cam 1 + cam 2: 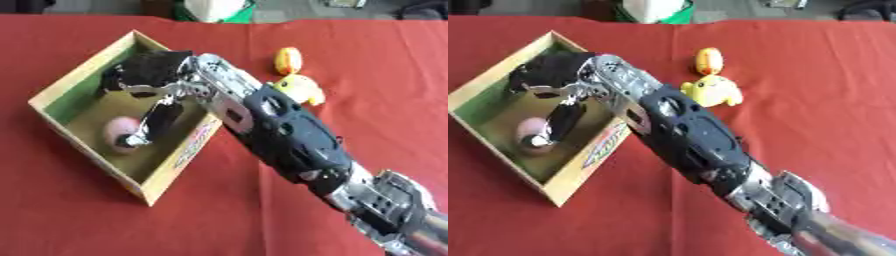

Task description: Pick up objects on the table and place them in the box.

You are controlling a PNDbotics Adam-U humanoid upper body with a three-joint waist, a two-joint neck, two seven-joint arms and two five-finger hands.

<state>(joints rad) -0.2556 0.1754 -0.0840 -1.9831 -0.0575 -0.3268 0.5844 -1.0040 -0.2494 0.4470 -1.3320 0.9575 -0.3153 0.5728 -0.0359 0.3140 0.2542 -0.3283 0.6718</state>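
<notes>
Pink rounded object (118,131) is seen lying on the floor of the wooden box (83,75), toward the box's near-left side. Its shape beyond pink and rounded cannot be made out.

Right hand (149,75) is positioned over the box interior, reached in from the lower right. One finger or thumb (153,124) is extended downward, straight, its tip touching or just beside the pink object on that object's right side. The remaining fingers are bunched dark above the box's far half; whether they are curled cannot be told. Nothing is seen wrapped or pinched.

The box is set askew on the red surface (367,65), one corner pointing away, its inside greenish-brown, with a printed label along the near-right wall. The forearm, black with silver joints, is laid across that wall's upper end.

Outside the box, to its right, a yellow plush toy (712,90) is seen on the surface, just beside the forearm. Just beyond it lies a smaller yellow-and-orange egg-shaped object (708,60), close to the plush; contact between them cannot be told.

Left hand is not seen in either view.
</notes>
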